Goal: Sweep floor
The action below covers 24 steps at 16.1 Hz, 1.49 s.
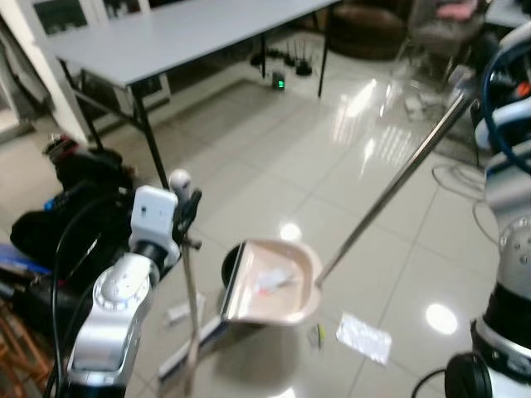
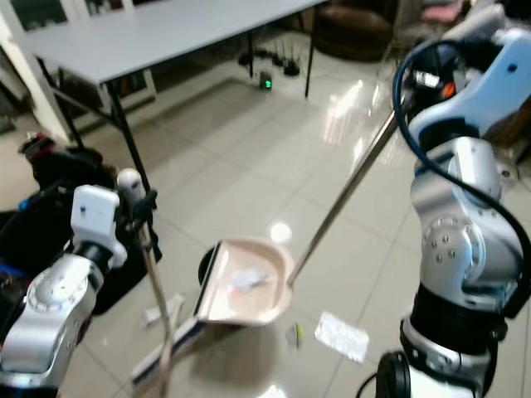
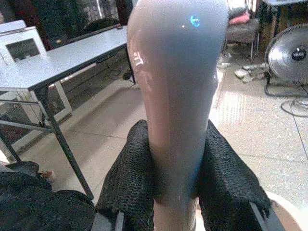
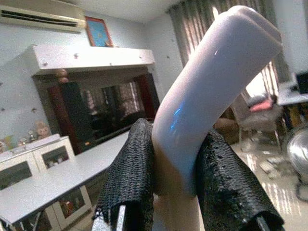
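Held above the shiny tiled floor [image 1: 249,166] is a beige plastic dustpan [image 1: 274,283] with scraps of white paper [image 1: 274,280] inside, and its long thin metal pole [image 1: 390,189] is pinched at its white handle by the right gripper [image 4: 179,168]. A broom stick with a white rounded top [image 1: 179,180] is squeezed between the black fingers [image 3: 127,187] of the left gripper [image 3: 174,185], and its head [image 1: 195,344] lies on the floor just beside the dustpan. More white paper [image 1: 363,337] lies near the pan, a long grey table [image 1: 182,33] stands behind, and no writing can be read.

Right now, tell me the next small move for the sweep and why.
Probably tip the scraps into the black bin from the raised dustpan that the right hand holds by its long handle. Some debris already lies in the pan, but a white scrap and a small greenish bit sit on the tiles beside it.
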{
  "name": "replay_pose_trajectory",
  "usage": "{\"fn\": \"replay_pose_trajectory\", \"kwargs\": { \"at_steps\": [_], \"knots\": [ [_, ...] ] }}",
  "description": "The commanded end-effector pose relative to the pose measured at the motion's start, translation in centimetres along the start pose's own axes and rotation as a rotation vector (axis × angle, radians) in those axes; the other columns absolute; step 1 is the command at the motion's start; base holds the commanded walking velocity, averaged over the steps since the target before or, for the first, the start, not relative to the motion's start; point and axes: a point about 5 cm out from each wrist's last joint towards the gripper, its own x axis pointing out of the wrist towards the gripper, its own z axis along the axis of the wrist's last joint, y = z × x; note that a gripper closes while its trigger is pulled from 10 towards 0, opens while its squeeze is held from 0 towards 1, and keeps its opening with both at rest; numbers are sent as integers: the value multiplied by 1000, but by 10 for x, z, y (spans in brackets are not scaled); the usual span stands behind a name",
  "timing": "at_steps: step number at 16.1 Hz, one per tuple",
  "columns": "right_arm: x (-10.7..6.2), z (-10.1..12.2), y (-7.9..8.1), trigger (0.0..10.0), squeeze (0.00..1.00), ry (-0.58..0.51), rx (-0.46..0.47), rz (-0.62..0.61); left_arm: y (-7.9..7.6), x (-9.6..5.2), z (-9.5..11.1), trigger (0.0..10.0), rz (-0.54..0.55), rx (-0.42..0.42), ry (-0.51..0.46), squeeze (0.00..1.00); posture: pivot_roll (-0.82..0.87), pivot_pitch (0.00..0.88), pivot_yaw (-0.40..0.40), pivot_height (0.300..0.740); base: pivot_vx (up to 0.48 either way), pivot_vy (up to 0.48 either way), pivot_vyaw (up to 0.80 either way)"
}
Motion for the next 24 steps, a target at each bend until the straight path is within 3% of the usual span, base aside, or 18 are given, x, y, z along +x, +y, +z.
{"fn": "replay_pose_trajectory", "kwargs": {
  "at_steps": [1, 6, 14, 21, 24],
  "knots": [
    [1, 9, 10, 10000, 0, -55, 30, 34, 9, -1, 6, 10000, 30, 41, -20, 0, 5, 0, 19, 740, 394, 0, 0],
    [0, 7, 10, 10000, 0, -76, -12, 41, 8, -1, 3, 10000, 29, 47, -10, 0, 10, 0, 23, 740, 389, 0, 0],
    [-3, -10, 16, 10000, 0, -126, -156, 68, 12, -6, -6, 10000, 56, 52, 24, 0, 19, 0, 27, 740, 0, 0, 0],
    [-2, -39, 58, 10000, 0, -251, -278, 266, 14, -10, -9, 10000, 73, 56, 41, 0, 37, 0, 28, 740, 0, 0, 0],
    [-6, -52, 85, 10000, 0, -336, -291, 406, 15, -14, -11, 10000, 83, 60, 47, 0, 42, 0, 24, 740, 0, 0, 0]
  ]
}}
